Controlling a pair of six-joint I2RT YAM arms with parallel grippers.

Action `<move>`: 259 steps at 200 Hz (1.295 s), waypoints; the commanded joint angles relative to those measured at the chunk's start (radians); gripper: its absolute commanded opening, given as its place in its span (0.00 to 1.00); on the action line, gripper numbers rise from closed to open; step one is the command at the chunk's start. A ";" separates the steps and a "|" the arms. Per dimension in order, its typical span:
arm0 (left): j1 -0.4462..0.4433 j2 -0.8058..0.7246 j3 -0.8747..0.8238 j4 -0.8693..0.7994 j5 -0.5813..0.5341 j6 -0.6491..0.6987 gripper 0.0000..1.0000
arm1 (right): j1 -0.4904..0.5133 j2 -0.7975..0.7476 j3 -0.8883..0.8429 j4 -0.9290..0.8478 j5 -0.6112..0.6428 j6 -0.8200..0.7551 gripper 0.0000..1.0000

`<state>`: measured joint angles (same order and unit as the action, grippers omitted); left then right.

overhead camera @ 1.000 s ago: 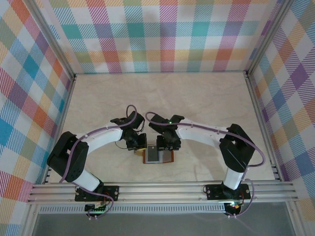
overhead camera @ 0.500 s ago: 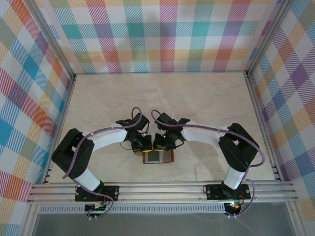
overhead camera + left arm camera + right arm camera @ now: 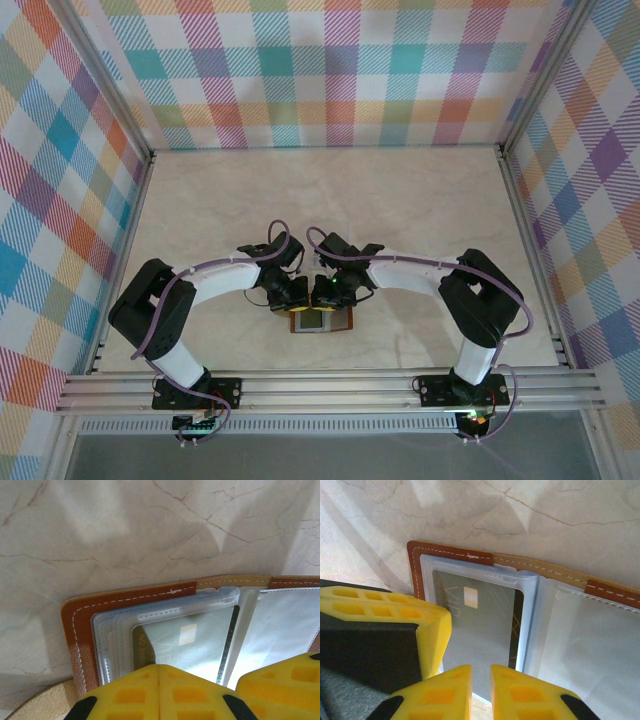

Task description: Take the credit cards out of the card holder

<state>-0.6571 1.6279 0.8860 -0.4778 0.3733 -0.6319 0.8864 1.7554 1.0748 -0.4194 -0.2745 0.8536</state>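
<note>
One credit card (image 3: 475, 620), dark grey with a pale chip and "VIP" lettering, sits inside a clear plastic sleeve in the open card holder (image 3: 415, 565) as I watch from the remote station. From the left wrist camera the same card (image 3: 185, 640) shows through stacked sleeves, framed by the holder's (image 3: 80, 625) brown stitched border. The holder (image 3: 322, 320) lies flat and spread open close to the counter's (image 3: 400, 200) near edge, about midway along it.

Both claws meet over the holder's far side. My left claw (image 3: 159, 672) has its yellow fingers pressed flush together and rests on the card's sleeve. In the overhead view it (image 3: 297, 296) stands just beside the right claw (image 3: 325, 297). My right claw (image 3: 481, 672) is drawn narrow, a thin gap between its fingers, with the near edge of the card's sleeve running into that gap. Whether it pinches the card I cannot tell.

Beyond the arms the marble-patterned counter runs back to bright plaid walls (image 3: 320, 70).
</note>
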 commanded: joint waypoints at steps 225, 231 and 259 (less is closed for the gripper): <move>-0.018 0.006 -0.007 -0.039 -0.048 0.003 0.07 | -0.030 0.058 -0.035 0.036 -0.017 -0.001 0.23; -0.019 0.004 -0.006 -0.041 -0.049 0.004 0.07 | -0.030 0.055 -0.036 0.030 -0.012 -0.001 0.23; -0.019 0.001 -0.007 -0.045 -0.056 0.004 0.07 | -0.030 0.031 -0.039 0.006 0.019 -0.004 0.26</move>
<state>-0.6609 1.6279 0.8860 -0.4793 0.3550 -0.6319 0.8623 1.7947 1.0359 -0.3397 -0.3107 0.8562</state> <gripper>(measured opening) 0.074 0.251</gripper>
